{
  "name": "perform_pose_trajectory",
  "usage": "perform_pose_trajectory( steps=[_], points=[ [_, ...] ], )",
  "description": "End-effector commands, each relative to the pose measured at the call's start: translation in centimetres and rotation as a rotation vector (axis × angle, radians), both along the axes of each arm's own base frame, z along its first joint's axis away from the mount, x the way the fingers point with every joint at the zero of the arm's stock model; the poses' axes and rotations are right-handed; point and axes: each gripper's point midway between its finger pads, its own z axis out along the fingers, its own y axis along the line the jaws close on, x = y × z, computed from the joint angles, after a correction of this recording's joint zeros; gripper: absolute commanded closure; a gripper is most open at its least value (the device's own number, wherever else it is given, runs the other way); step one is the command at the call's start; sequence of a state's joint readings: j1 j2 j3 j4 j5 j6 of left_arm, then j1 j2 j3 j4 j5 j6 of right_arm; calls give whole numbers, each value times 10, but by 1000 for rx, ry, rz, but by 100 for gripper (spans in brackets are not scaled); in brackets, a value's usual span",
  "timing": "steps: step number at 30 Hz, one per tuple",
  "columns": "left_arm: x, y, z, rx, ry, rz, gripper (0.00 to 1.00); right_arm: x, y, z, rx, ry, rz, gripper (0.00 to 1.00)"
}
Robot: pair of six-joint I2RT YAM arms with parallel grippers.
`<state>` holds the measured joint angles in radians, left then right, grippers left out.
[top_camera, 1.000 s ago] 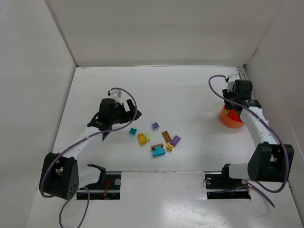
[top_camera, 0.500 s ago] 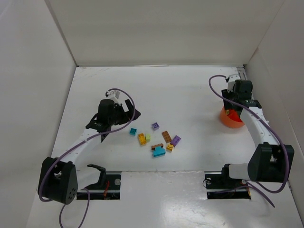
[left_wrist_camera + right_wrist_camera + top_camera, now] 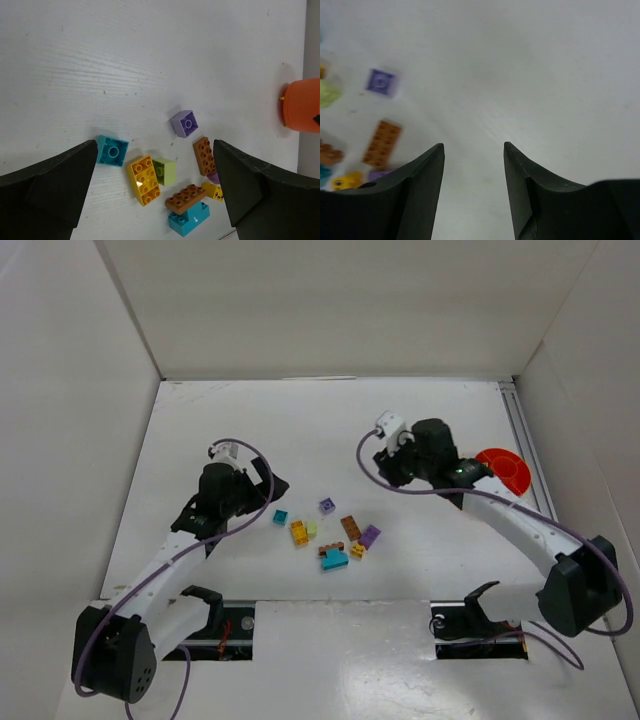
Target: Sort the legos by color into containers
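Several legos lie in a cluster at the table's middle: a teal one (image 3: 281, 517), a yellow-orange one (image 3: 298, 532), a pale green one (image 3: 311, 529), two purple ones (image 3: 327, 505) (image 3: 370, 536), a brown one (image 3: 350, 527), and a brown one stacked on teal (image 3: 332, 556). The left wrist view shows the teal (image 3: 112, 150), yellow-orange (image 3: 144, 180) and purple (image 3: 184, 123) ones. The orange bowl (image 3: 503, 470) stands at the right and also shows in the left wrist view (image 3: 304, 104). My left gripper (image 3: 268, 490) (image 3: 155, 146) is open and empty, left of the cluster. My right gripper (image 3: 398, 472) (image 3: 473, 145) is open and empty, up and right of the cluster.
White walls enclose the table on the left, back and right. A metal rail (image 3: 522, 430) runs along the right edge behind the bowl. Purple cables loop off both arms.
My right arm has swung left, away from the orange bowl and toward the lego cluster, leaving the bowl uncovered. My left gripper has shifted only slightly.
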<state>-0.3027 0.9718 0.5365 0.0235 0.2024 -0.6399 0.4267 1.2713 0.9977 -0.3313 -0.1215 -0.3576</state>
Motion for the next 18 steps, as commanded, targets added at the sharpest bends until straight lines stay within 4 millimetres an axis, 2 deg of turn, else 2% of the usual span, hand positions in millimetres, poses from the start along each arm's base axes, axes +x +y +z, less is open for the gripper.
perform_pose_trajectory(
  steps=[1, 2, 3, 4, 5, 6, 8, 9, 10, 12, 13, 14, 16, 17, 18],
  points=[
    [-6, 15, -3, -18, 29, 117, 0, -9, 63, 8, 126, 7, 61, 44],
    [-9, 19, -2, -24, 26, 144, 0, -31, 94, 3, 167, 50, 98, 44],
    [-13, 24, -4, -20, 45, 170, 0, -38, 104, -4, 173, 81, 86, 44],
    [-13, 31, -3, -20, 45, 226, 0, -37, 107, 2, 180, 59, 14, 44],
    [-15, 36, -2, -18, 51, 254, 0, -53, 125, -3, 182, 80, 23, 43],
    [-17, 40, 5, -29, 29, 276, 0, -59, 136, -8, 224, 116, -20, 42],
    [-22, 46, 5, -24, 24, 304, 0, -61, 152, -7, 295, 133, -96, 40],
    [-26, 49, 8, -37, 8, 317, 0, -71, 166, -12, 348, 180, -130, 40],
    [-27, 49, 13, -46, -11, 317, 0, -73, 171, -29, 336, 216, -162, 40],
    [-31, 55, 10, -48, -18, 346, 0, -78, 188, -35, 354, 235, -187, 40],
    [-32, 55, 18, -71, -45, 350, 0, -79, 196, -52, 348, 269, -223, 40],
    [-32, 57, 17, -70, -52, 358, 0, -79, 206, -51, 361, 274, -233, 40],
    [-35, 58, 22, -79, -69, 357, 0, -81, 217, -65, 373, 318, -265, 41],
    [-38, 58, 19, -78, -51, 362, 0, -80, 219, -81, 354, 342, -286, 42],
    [-38, 60, 18, -76, -59, 371, 0, -80, 224, -84, 362, 359, -292, 42]
  ],
)
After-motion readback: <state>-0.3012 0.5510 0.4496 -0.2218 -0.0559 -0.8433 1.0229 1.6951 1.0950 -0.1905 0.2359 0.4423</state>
